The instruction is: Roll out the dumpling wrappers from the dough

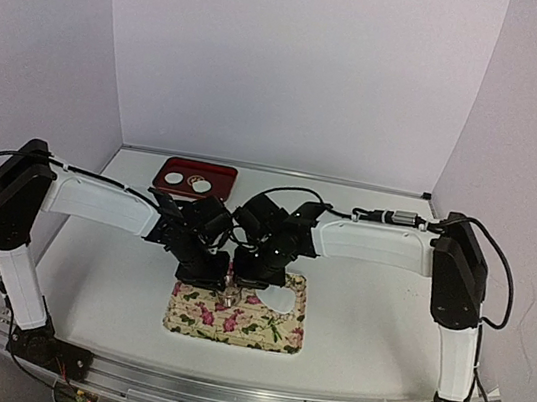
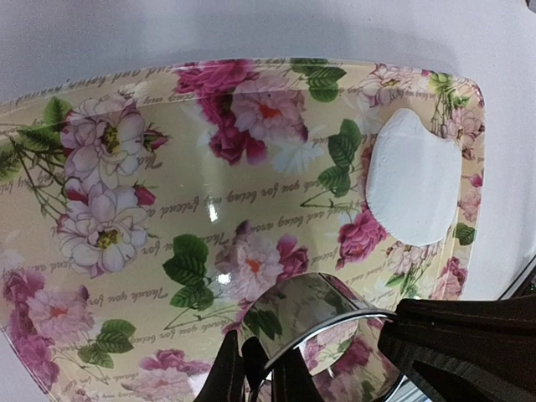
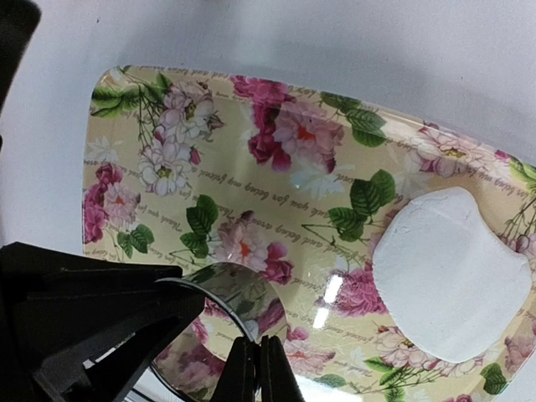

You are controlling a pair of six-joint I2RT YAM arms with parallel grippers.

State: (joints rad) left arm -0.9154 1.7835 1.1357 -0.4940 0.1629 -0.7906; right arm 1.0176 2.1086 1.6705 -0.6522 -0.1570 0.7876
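Both grippers hold one metal ring cutter (image 1: 230, 300) just above the floral tray (image 1: 239, 330). My left gripper (image 2: 255, 373) is shut on the ring's (image 2: 322, 314) near wall. My right gripper (image 3: 257, 373) is shut on the ring's (image 3: 243, 293) opposite wall. The two grippers sit almost touching (image 1: 231, 281). A flat white dough leftover (image 3: 452, 285) with a notch in its edge lies on the tray's right end, also in the left wrist view (image 2: 414, 180). Two dumpling wrappers (image 1: 172, 179) (image 1: 202, 187) lie on the red tray (image 1: 220, 174) at the back.
The floral tray (image 2: 126, 209) lies near the table's front middle, its left half bare. The red tray stands behind the arms against the back wall. Both arms reach inward and crowd the space over the tray's far edge.
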